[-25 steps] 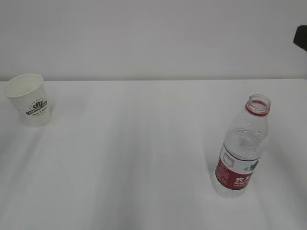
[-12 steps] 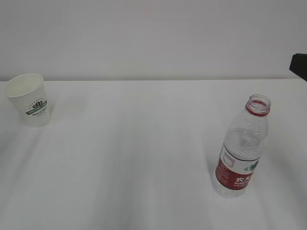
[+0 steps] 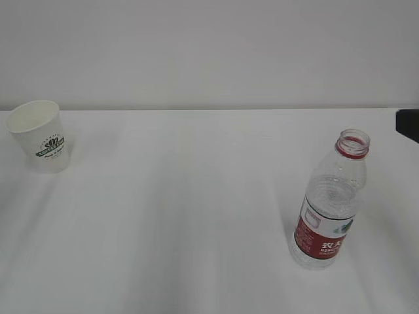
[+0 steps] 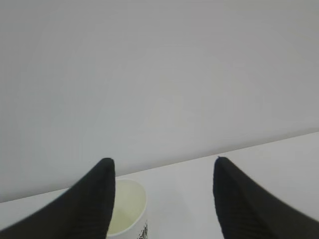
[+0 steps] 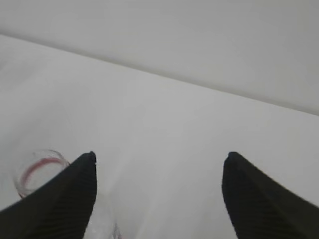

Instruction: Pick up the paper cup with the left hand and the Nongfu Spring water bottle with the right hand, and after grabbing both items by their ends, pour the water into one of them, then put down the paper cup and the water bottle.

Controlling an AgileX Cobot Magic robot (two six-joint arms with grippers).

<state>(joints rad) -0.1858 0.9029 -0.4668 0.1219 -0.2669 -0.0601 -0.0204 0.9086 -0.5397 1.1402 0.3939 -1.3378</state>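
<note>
Table (image 3: 196,216) white, one white paper cup (image 3: 40,136) with green logo, one clear red-labelled water bottle (image 3: 330,203) uncapped, wrist views show left gripper (image 4: 162,164) and right gripper (image 5: 159,157), both spread apart, empty.

A wide bare stretch of white table (image 3: 190,216) lies open between a small white paper cup (image 3: 40,136) far left and a clear uncapped red-labelled plastic bottle (image 3: 330,203) right.

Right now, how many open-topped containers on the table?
2. The paper cup stands upright at the far left edge; the Nongfu Spring water bottle, uncapped, stands upright at the near right. Nothing else is visible on the white table.
</note>
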